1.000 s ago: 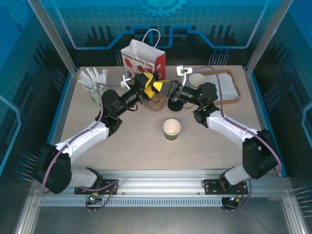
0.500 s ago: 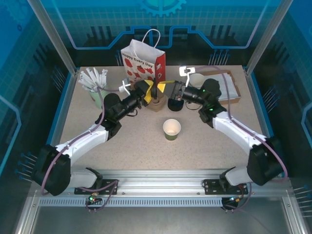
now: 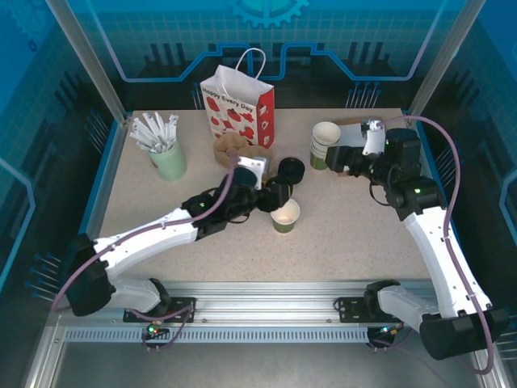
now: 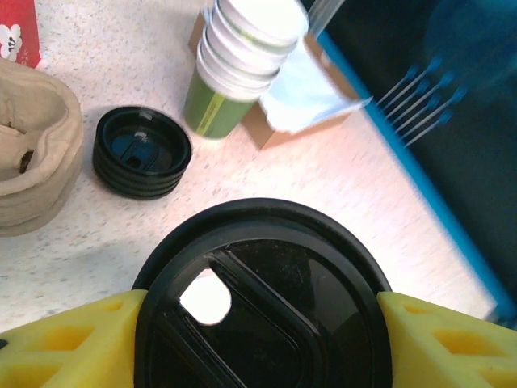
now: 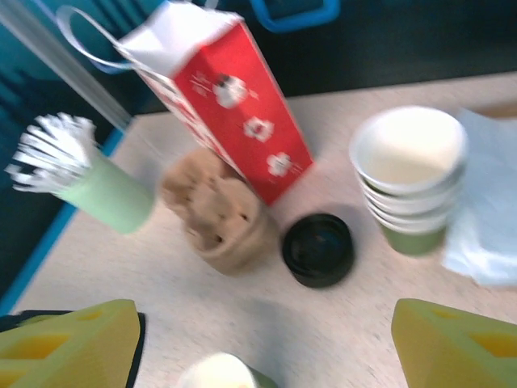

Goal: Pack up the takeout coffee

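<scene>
Your left gripper (image 4: pixel 260 335) is clamped on a black lid (image 4: pixel 262 275), held in the air well higher than the green cup (image 3: pixel 284 213), which stands unlidded near the middle of the worktop (image 3: pixel 339 234). Your right gripper (image 5: pixel 265 335) hangs with its fingers spread wide and nothing between them, toward the far right corner by the stack of cups (image 3: pixel 325 144). The stack of lids (image 3: pixel 290 170) and the red paper bag (image 3: pixel 239 101) sit nearer the far edge.
</scene>
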You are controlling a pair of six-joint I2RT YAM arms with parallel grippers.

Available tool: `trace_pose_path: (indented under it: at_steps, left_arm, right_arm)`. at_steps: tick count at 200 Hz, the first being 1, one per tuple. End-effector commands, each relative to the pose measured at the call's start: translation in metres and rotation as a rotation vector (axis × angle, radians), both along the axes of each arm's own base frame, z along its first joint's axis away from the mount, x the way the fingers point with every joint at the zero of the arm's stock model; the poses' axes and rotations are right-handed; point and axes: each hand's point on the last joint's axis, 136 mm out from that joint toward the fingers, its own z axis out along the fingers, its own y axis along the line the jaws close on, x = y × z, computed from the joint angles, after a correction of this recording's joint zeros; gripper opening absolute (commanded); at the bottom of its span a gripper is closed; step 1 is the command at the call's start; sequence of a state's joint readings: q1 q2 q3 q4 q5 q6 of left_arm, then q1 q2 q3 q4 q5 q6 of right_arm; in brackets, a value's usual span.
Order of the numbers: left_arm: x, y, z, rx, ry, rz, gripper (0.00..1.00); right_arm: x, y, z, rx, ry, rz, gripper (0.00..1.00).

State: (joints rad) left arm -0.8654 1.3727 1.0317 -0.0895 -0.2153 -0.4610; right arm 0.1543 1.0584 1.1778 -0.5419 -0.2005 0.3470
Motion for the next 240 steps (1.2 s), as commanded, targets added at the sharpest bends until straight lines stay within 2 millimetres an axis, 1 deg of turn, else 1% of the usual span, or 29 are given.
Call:
trace_pose_path:
  at_steps: [1, 9, 40, 77, 141, 176, 240]
  left_arm:
    - [-0.001, 0.005, -0.029, 0.285, -0.036, -0.055, 0.65]
    - [0.000, 0.001, -0.036, 0.312, -0.025, -0.071, 0.65]
    - [0.000, -0.014, -0.050, 0.366, 0.006, -0.114, 0.65]
    - [0.001, -0.021, -0.067, 0.416, 0.040, -0.132, 0.65]
    - [-0.003, -0.031, -0.077, 0.425, 0.055, -0.158, 0.66]
    - [-0.002, -0.035, -0.083, 0.438, 0.061, -0.163, 0.66]
    - [-0.005, -0.034, -0.095, 0.476, 0.077, -0.177, 0.66]
  right_arm:
    - [-0.015, -0.019, -0.029, -0.087, 0.091, -0.030, 0.83]
    - [-0.015, -0.019, -0.031, -0.089, 0.097, -0.026, 0.83]
    - [-0.014, -0.020, -0.040, -0.097, 0.117, -0.017, 0.83]
    - [-0.015, -0.015, -0.048, -0.089, 0.139, 0.015, 0.83]
    - [-0.015, -0.009, -0.055, -0.072, 0.158, 0.049, 0.84]
    - [-0.015, -0.007, -0.055, -0.066, 0.159, 0.059, 0.84]
    - [-0.017, -0.007, -0.056, -0.063, 0.162, 0.064, 0.84]
